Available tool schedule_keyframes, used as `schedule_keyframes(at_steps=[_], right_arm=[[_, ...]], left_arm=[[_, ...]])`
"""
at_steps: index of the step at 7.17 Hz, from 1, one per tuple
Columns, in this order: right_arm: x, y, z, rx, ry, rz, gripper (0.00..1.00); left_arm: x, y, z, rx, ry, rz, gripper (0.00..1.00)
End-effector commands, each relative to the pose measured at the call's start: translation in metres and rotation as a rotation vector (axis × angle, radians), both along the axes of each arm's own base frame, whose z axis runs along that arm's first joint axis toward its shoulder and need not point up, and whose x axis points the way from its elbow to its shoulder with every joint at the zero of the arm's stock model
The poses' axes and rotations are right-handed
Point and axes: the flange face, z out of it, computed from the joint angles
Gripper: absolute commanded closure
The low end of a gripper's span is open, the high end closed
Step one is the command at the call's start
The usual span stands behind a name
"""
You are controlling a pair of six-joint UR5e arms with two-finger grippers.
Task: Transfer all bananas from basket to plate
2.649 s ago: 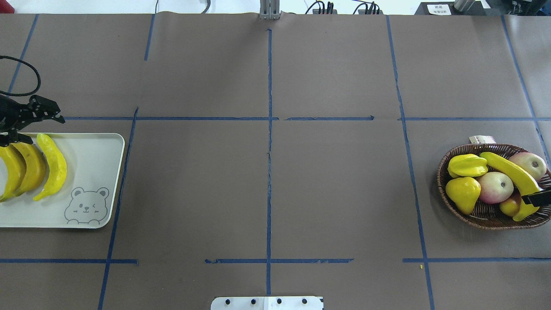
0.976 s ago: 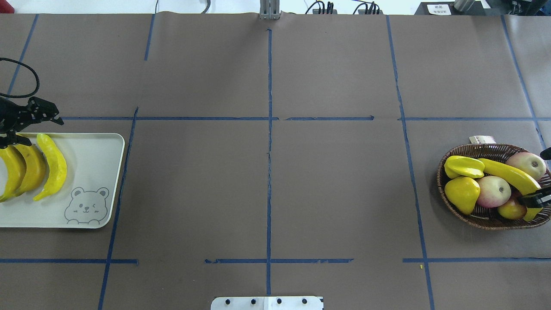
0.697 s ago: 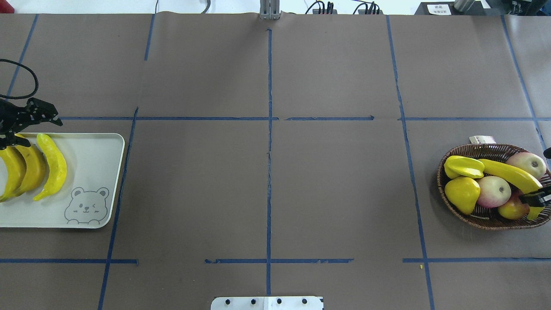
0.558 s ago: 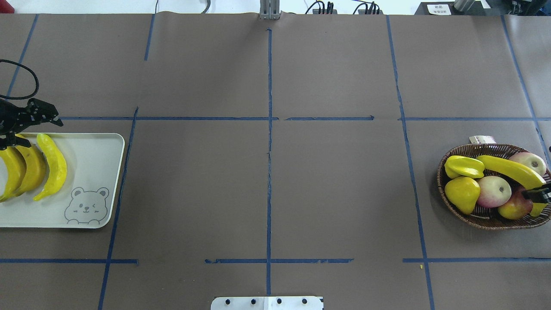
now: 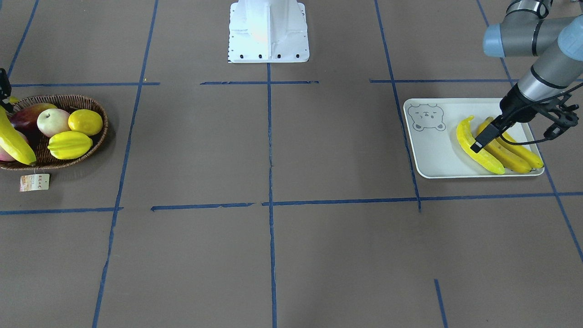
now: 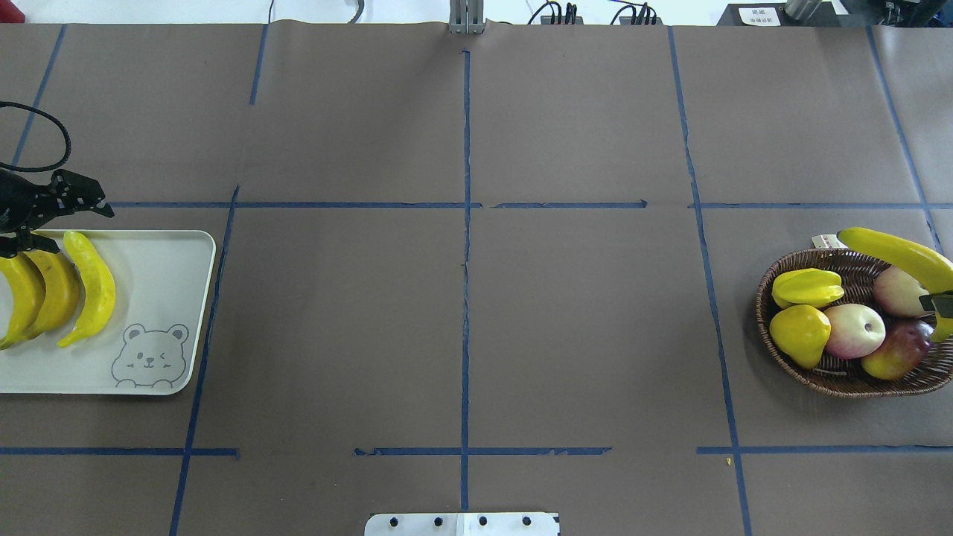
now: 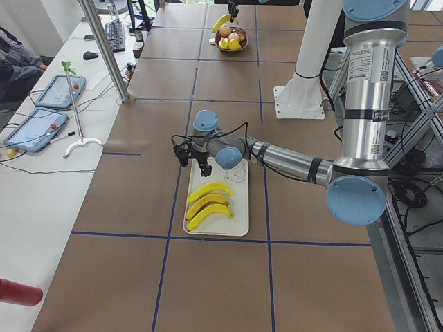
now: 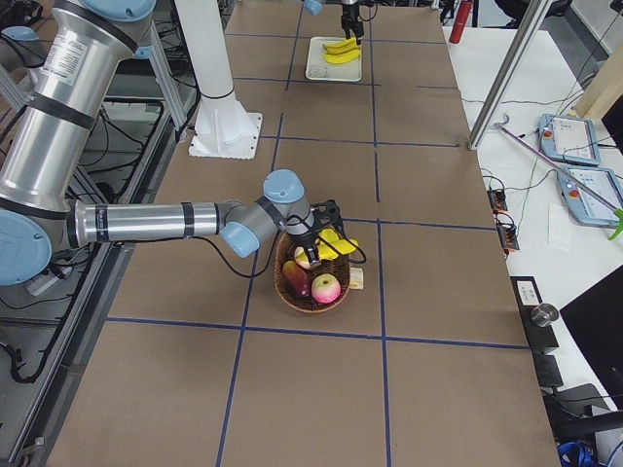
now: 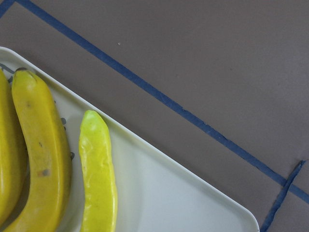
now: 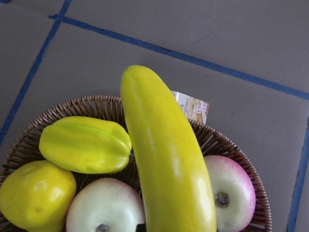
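Note:
One long yellow banana (image 6: pixel 893 253) hangs tilted above the far right rim of the dark wicker basket (image 6: pixel 841 376), with my right gripper (image 6: pixel 939 304) shut on its near end at the view's edge. In the right wrist view this banana (image 10: pixel 169 159) fills the middle, over the basket (image 10: pixel 91 104). Three bananas (image 6: pixel 89 286) lie side by side on the pale plate (image 6: pixel 164 283) with the bear face. My left gripper (image 6: pixel 74 223) hovers open over the plate's far left corner, holding nothing.
A starfruit (image 6: pixel 808 286), a round yellow fruit (image 6: pixel 800 333), pink-white apples (image 6: pixel 855 331) and a reddish fruit (image 6: pixel 897 350) lie in the basket. A paper tag (image 6: pixel 825 241) lies beside its far rim. A white stand is at the middle of the table's near edge.
The right gripper has lifted the banana up out of the basket, and its far tip now hangs past the far rim. The fruit beneath has settled. The left gripper has barely moved.

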Motion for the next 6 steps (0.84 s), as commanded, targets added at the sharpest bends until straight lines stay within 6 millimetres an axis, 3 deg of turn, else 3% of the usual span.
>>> schedule_keyframes(at_steps=[1,2,4,5,6], right_arm=[[-0.002,-0.014,-0.023,0.026,-0.038,0.016,0.97],[-0.012,-0.031,-0.042,0.029,-0.066,0.003,0.97],[-0.034,-0.051,-0.083,-0.015,-0.192,-0.017,0.99],[-0.06,-0.06,-0.11,-0.058,-0.248,0.006,0.99],[-0.1,-0.068,-0.141,-0.077,-0.292,0.008,0.98]], left_arm=[[0.011,-0.004,-0.019,0.013,0.046,-0.017,0.0],[0.025,-0.007,-0.041,0.003,0.115,-0.056,0.0],[0.075,-0.013,-0.101,-0.005,0.214,-0.055,0.0],[0.097,-0.016,-0.137,0.014,0.262,-0.04,0.0],[0.108,-0.021,-0.169,0.018,0.309,-0.049,0.0]])
